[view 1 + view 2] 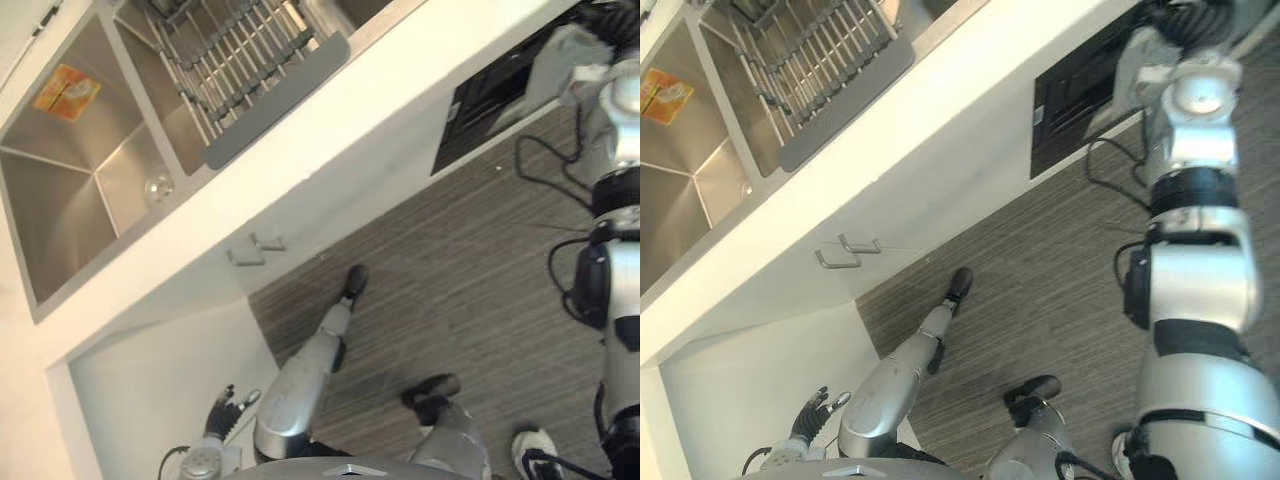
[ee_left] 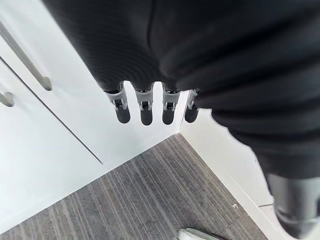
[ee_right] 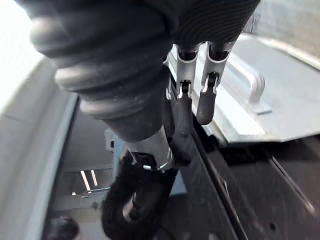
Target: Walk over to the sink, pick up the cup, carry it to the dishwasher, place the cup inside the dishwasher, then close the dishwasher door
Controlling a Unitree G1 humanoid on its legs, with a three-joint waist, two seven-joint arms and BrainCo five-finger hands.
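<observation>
Cup: no cup is seen in the sink; the round shiny thing on the floor of the steel sink [image 1: 60, 215], close to the basin's near wall, is the drain, though it is small from where I stand
Beside it: a dish rack [image 1: 240, 60] fills the next basin; an orange packet [image 1: 67, 90] lies at the sink's far side
Left robot hand: the left robot hand [image 1: 228, 405] hangs low by the white cupboard door [image 1: 150, 390], below the desk [image 1: 400, 95]; its fingers [image 2: 146, 112] are straight and loose, with nothing in them
Right robot hand: the right robot hand [image 3: 182, 112] hangs off by the dark dishwasher [image 1: 490, 100] opening; fingers relaxed, nothing held
Key relation: the sink drain lies up and over the desk edge from the left robot hand, well apart from it; the right one is farther off, on the dishwasher side
Stage: the pick-up and carry are done; the right hand is at the dishwasher, its fingers opening
Risk: clear glass in a deep basin may slip from a loose grasp
</observation>
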